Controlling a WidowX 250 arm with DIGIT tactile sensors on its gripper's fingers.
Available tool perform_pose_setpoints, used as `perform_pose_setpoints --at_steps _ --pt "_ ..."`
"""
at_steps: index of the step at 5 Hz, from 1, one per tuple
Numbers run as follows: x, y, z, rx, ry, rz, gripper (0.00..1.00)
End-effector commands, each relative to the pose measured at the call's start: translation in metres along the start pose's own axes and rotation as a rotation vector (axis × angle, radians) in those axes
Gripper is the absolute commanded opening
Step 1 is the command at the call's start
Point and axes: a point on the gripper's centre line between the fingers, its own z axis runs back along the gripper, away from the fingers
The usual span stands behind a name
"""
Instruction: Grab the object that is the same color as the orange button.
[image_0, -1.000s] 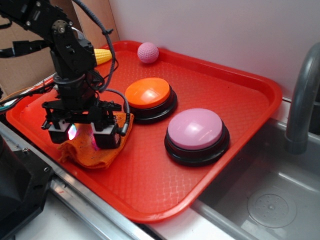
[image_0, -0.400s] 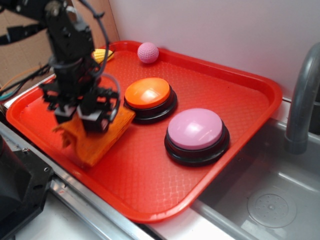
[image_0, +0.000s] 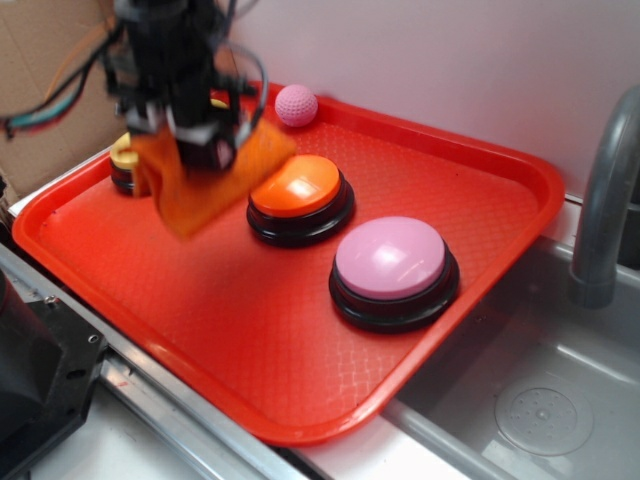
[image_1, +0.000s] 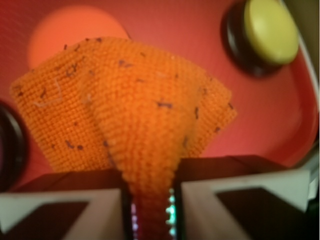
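The object, an orange knitted cloth (image_0: 205, 180) with dark lint specks, hangs in the air above the left part of the red tray (image_0: 300, 350). My gripper (image_0: 190, 140) is shut on its top fold. In the wrist view the cloth (image_1: 125, 105) fans out below my gripper (image_1: 150, 200), pinched between the two jaws. The orange button (image_0: 296, 186), glossy dome on a black base, stands on the tray just right of the hanging cloth. In the wrist view a blurred orange disc shows behind the cloth at the upper left.
A pink-topped button (image_0: 391, 260) stands right of the orange one. A yellow-topped button (image_0: 124, 157) (image_1: 270, 31) sits at the tray's left edge, partly behind the cloth. A pink ball (image_0: 296, 104) lies at the back rim. A sink and grey faucet (image_0: 605, 200) are on the right.
The gripper has risen and moved toward the back of the tray, lifting the cloth off the tray floor. The yellow-topped button has come into sight at the left.
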Motion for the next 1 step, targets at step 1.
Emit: perform_pose_setpoints --at_steps 1 --pt "0.0239 0.0013 0.0348 -0.057 -0.082 0.005 0.00"
